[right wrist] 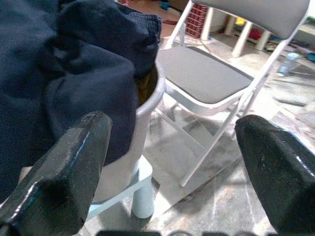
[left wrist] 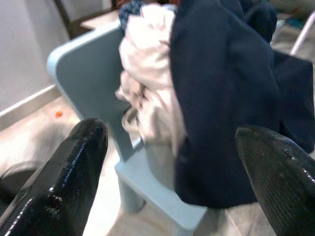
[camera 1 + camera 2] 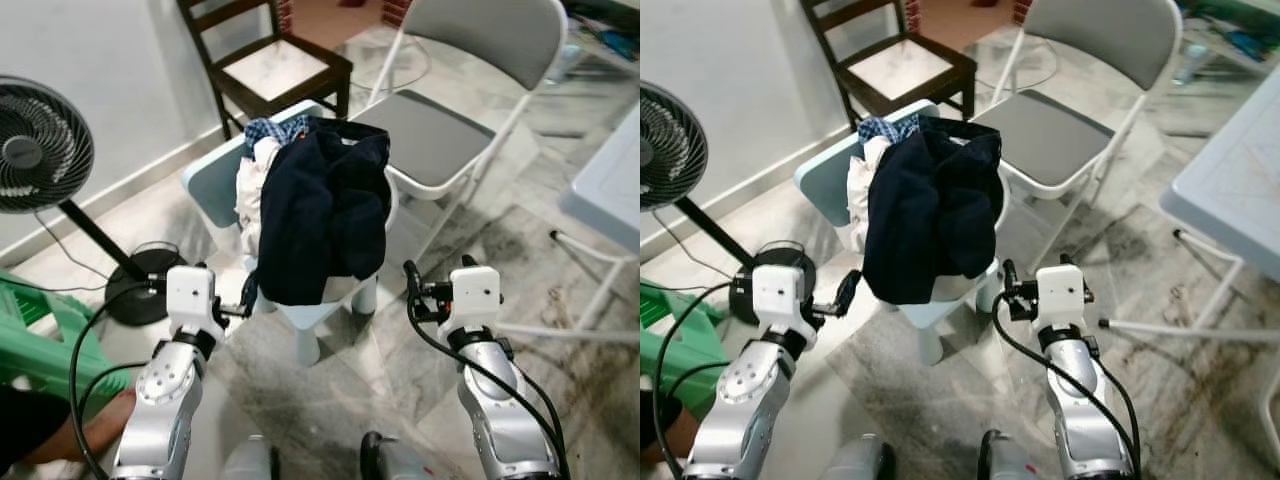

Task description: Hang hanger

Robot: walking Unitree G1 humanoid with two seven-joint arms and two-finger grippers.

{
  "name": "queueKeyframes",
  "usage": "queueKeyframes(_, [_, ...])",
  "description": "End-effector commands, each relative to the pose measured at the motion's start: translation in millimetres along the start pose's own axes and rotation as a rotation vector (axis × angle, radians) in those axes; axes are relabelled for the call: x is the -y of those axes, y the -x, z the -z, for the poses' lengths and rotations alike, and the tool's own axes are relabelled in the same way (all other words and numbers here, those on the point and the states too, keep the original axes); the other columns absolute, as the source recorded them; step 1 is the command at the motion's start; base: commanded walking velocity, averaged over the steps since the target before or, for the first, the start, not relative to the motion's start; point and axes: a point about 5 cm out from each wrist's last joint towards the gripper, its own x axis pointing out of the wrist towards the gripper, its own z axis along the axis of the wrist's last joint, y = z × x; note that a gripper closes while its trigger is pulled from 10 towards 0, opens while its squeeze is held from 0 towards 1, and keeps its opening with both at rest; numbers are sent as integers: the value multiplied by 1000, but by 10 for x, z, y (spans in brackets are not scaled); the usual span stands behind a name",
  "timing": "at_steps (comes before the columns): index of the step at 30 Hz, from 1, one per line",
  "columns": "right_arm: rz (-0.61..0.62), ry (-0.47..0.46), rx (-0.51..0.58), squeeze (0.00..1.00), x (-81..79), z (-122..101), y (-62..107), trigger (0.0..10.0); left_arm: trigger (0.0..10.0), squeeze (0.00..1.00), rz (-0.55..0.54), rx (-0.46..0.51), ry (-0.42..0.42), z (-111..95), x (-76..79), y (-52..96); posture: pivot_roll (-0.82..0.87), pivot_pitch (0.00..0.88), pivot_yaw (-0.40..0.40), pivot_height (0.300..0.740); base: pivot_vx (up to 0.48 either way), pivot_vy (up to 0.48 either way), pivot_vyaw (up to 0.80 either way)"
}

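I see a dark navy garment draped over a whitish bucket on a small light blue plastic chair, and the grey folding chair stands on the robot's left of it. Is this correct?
Not quite. The dark navy garment is draped over the whitish bucket on the small light blue plastic chair, but the grey folding chair stands on the robot's right of it, not its left. The left eye view shows this.

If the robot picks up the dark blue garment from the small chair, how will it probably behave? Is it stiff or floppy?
Probably floppy: the dark blue garment hangs in soft folds over the whitish bucket on the light blue chair. It may drag the pale cloth bunched beside it. It looks fairly thick, so perhaps slightly heavy. Both the left pincer and the right pincer are open, apart from it.
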Motion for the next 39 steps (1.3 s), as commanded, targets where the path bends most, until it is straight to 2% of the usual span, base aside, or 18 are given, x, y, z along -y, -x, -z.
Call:
queueKeyframes(1, [-20, -19, -6, 0, -85, 15, 4, 10000, 10000, 0, -13, 3, 2, 16, -87, 49, 138, 253, 24, 740, 0, 0, 0])
queueKeyframes(14, [-14, -18, 15, 0, -80, -18, -15, 10000, 10000, 0, 21, 44, 14, -62, -79, 36, 144, 252, 23, 740, 60, 0, -100])
queueKeyframes(17, [-5, -22, 99, 0, -72, -194, -38, 10000, 10000, 0, 22, 69, 19, -119, -77, 29, 144, 252, 24, 740, 316, 0, 0])
queueKeyframes(22, [1, -8, 154, 0, -41, -350, -32, 10000, 10000, 0, 39, 102, 24, -222, -50, 13, 145, 250, 23, 740, 356, 0, 0])
queueKeyframes(26, [-5, 2, 136, 0, 14, -317, 14, 10000, 10000, 0, 46, 112, 24, -254, -38, 11, 141, 251, 25, 740, 369, 0, 0])
queueKeyframes(31, [0, -1, 114, 0, 37, -269, 27, 10000, 10000, 0, 49, 109, 22, -246, -35, 8, 139, 250, 29, 740, 383, 0, -776])
queueKeyframes(35, [-6, -4, 116, 0, -5, -283, 28, 10000, 10000, 0, 54, 105, 24, -247, -30, 7, 139, 250, 32, 740, 386, 0, -667])
queueKeyframes(39, [-19, -5, 113, 0, -48, -274, 36, 10000, 10000, 0, 56, 101, 23, -244, -26, 8, 141, 251, 33, 740, 375, 0, 0])
